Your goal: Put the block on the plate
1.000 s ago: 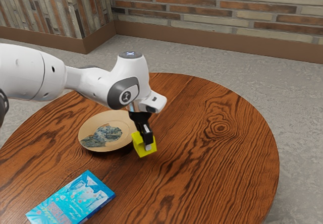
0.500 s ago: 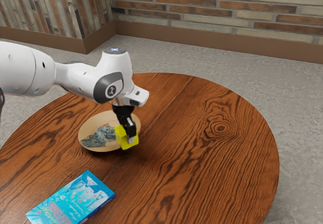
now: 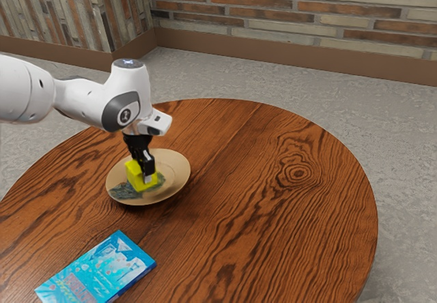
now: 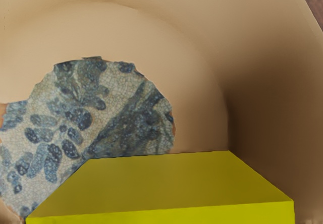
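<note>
The end effector (image 3: pixel 146 173) grips the yellow block (image 3: pixel 135 179) over the beige plate (image 3: pixel 179 170) — contact between block and plate cannot be determined.

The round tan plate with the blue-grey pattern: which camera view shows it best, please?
The exterior view: the plate shows most of its rim, though the yellow block hides part. The wrist view shows the pattern closer but crops the rim.
</note>
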